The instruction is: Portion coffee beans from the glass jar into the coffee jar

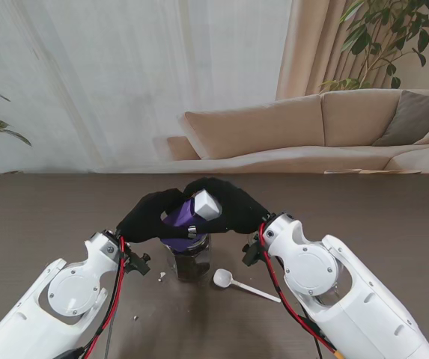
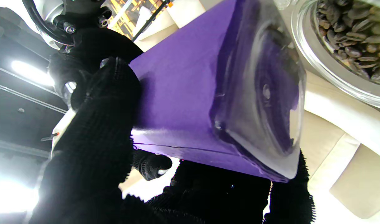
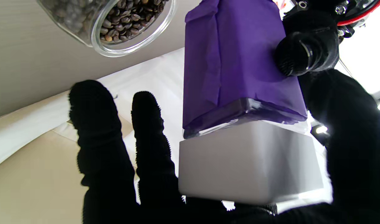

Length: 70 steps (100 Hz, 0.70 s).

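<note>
Above the open glass jar (image 1: 191, 262) of beans, the purple coffee jar (image 1: 184, 215) hangs tilted, clamped between the left hand (image 1: 148, 217) at its base and the right hand (image 1: 229, 206), whose fingers appear closed around the silver lid (image 3: 250, 161). A white scoop (image 1: 233, 282) lies just right of the glass jar.

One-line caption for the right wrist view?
Right hand grips the silver lid of the purple coffee jar; open glass jar of beans beyond.

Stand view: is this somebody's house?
Probably a living room, or a lab dressed as one: a beige sofa with a grey cushion, sheer curtains and a leafy plant behind the table.
</note>
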{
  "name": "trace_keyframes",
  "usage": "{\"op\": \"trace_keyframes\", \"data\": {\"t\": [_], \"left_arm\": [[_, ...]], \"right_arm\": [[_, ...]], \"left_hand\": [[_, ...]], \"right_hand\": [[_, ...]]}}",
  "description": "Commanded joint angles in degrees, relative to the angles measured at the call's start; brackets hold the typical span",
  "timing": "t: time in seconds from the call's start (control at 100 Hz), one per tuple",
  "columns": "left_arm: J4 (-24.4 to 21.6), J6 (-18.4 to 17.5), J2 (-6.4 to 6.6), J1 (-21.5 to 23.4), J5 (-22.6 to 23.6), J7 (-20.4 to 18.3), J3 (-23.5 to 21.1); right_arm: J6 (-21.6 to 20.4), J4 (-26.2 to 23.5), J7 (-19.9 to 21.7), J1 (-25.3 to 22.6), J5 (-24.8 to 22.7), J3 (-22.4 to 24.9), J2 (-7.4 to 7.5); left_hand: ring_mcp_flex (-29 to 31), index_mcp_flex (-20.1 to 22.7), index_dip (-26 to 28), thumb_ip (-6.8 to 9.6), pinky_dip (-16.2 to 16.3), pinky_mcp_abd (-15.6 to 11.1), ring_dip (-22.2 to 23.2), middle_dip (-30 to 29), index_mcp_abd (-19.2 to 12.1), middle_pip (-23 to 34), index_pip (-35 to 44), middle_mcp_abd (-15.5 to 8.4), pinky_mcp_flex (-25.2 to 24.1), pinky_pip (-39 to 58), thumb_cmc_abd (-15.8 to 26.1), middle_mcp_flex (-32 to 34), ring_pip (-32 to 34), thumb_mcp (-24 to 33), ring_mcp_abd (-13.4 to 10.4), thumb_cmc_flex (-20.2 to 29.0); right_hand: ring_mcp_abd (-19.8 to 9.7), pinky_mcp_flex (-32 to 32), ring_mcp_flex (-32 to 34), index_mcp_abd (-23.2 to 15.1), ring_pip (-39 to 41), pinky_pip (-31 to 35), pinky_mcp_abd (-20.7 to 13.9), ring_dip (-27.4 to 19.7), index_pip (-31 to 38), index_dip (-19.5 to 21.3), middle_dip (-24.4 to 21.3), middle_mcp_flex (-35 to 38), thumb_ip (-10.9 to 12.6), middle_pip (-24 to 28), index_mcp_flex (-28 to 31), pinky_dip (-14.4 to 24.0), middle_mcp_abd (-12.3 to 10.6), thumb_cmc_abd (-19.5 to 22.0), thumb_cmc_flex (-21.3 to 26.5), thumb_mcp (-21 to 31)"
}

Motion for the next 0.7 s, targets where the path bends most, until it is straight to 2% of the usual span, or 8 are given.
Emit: {"op": "trace_keyframes", "data": {"t": [0.0, 0.06, 0.11, 0.24, 0.3, 0.35, 0.51, 0.69], "left_arm": [[-0.2, -0.4, -0.48, -0.4, -0.4, -0.7, 0.1], [-0.1, -0.6, -0.52, -0.6, -0.6, -0.6, 0.2], [0.1, -0.7, -0.55, -0.8, -0.6, -0.5, 0.3], [0.3, -0.9, -0.65, -1.2, -0.9, -0.3, 0.6], [0.5, -1.0, -0.68, -1.4, -1.0, -0.2, 0.7], [0.5, -1.1, -0.72, -1.6, -1.1, -0.1, 0.8], [0.9, -1.3, -0.86, -2.0, -1.2, 0.3, 1.1], [1.4, -1.7, -1.14, -2.4, -0.7, 1.5, 1.5]], "right_arm": [[-0.4, 0.6, 0.3, -0.5, 1.0, -0.8, -0.7], [-0.7, 1.0, 0.0, -0.5, 2.0, -1.2, -0.89], [-1.3, 1.4, -0.6, -0.5, 2.8, -1.5, -1.12], [-2.0, 2.2, -1.9, -0.6, 4.5, -2.1, -1.63], [-2.4, 2.7, -3.2, -0.8, 4.7, -2.4, -1.99], [-2.7, 2.9, -3.6, -0.8, 5.2, -2.6, -2.16], [-4.1, 4.2, -5.4, -0.7, 5.5, -3.2, -2.66], [-5.4, 5.1, -5.2, -0.5, 5.9, -3.4, -2.67]], "left_hand": [[1.8, 5.3, 4.5, 3.22, 1.6, -3.8, 0.5, 1.4, -2.5, 4.0, 21.5, -4.7, -1.3, 2.5, 7.9, 4.4, -0.2, 22.0, 1.7, 10.1], [1.8, 5.4, 4.5, 3.21, 1.6, -3.8, 0.5, 1.4, -2.5, 3.9, 21.5, -4.7, -1.3, 2.5, 7.9, 4.4, -0.2, 22.0, 1.7, 10.1], [1.7, 5.3, 4.5, 3.2, 1.6, -3.8, 0.5, 1.4, -2.5, 3.9, 21.5, -4.7, -1.3, 2.5, 7.8, 4.4, -0.3, 22.0, 1.8, 10.1], [1.7, 5.3, 4.5, 3.21, 1.6, -3.8, 0.5, 1.4, -2.5, 3.9, 21.5, -4.7, -1.3, 2.5, 7.8, 4.4, -0.3, 22.0, 1.8, 10.1], [1.8, 5.3, 4.5, 3.19, 1.6, -3.8, 0.5, 1.4, -2.5, 3.9, 21.5, -4.6, -1.3, 2.5, 7.9, 4.4, -0.3, 22.0, 1.8, 10.1], [1.8, 5.3, 4.5, 3.19, 1.6, -3.8, 0.5, 1.4, -2.5, 3.9, 21.5, -4.7, -1.3, 2.5, 7.9, 4.4, -0.3, 22.0, 1.8, 10.1], [1.8, 5.3, 4.5, 3.16, 1.6, -3.8, 0.5, 1.3, -2.6, 3.9, 21.5, -4.6, -1.3, 2.5, 7.9, 4.4, -0.3, 22.0, 1.8, 10.0], [1.4, 5.3, 4.4, 3.04, 1.6, -3.9, 0.2, 0.6, -3.1, 3.3, 21.4, -4.9, -1.4, 2.4, 7.8, 4.1, -0.8, 21.7, 1.8, 9.8]], "right_hand": [[-1.3, -14.7, 3.6, -3.0, 2.6, 4.0, -0.6, 1.2, 4.0, 2.5, 1.7, 2.3, 1.2, 2.0, 2.7, -1.3, -2.0, -1.7, 3.3, -0.6], [-2.3, -12.1, 7.1, -3.0, 5.6, 6.7, -1.6, 2.2, 7.0, 3.0, 2.6, 5.7, -2.9, 3.4, 4.5, -2.3, -2.1, -7.3, 1.2, 20.0], [-3.3, -10.0, 9.9, -2.9, 8.3, 8.5, -2.8, 3.3, 8.8, 3.1, 3.2, 7.5, -4.5, 4.6, 5.9, -2.3, -2.3, -9.6, 1.3, 27.2], [-5.5, -4.2, 17.1, -1.6, 14.5, 12.9, -4.4, 5.9, 12.3, 3.3, 4.7, 14.6, -5.1, 7.4, 10.8, -2.1, -2.8, -9.2, 5.9, 31.0], [-6.5, -1.5, 20.6, -0.6, 17.1, 15.1, -4.7, 7.3, 18.2, -4.2, 6.3, 19.3, -11.5, 8.3, 15.4, -3.3, -2.1, -11.1, 9.8, 31.1], [-7.3, 1.0, 23.8, 0.2, 18.7, 16.3, -4.6, 8.2, 22.4, -8.4, 7.1, 24.9, -13.3, 8.1, 19.8, -3.7, -1.2, -12.4, 12.3, 30.4], [-11.9, 10.5, 28.2, 11.3, 31.5, 20.6, -6.6, 14.7, 26.9, -17.1, 9.7, 46.4, -14.3, 5.6, 36.0, -4.3, -0.9, -17.7, 14.8, 33.2], [-13.5, 11.8, 28.3, 9.9, 37.1, 22.5, -9.0, 15.7, 34.0, -26.7, 14.9, 49.7, -14.3, 3.3, 36.2, -2.5, -1.3, -19.6, 16.7, 36.4]]}}
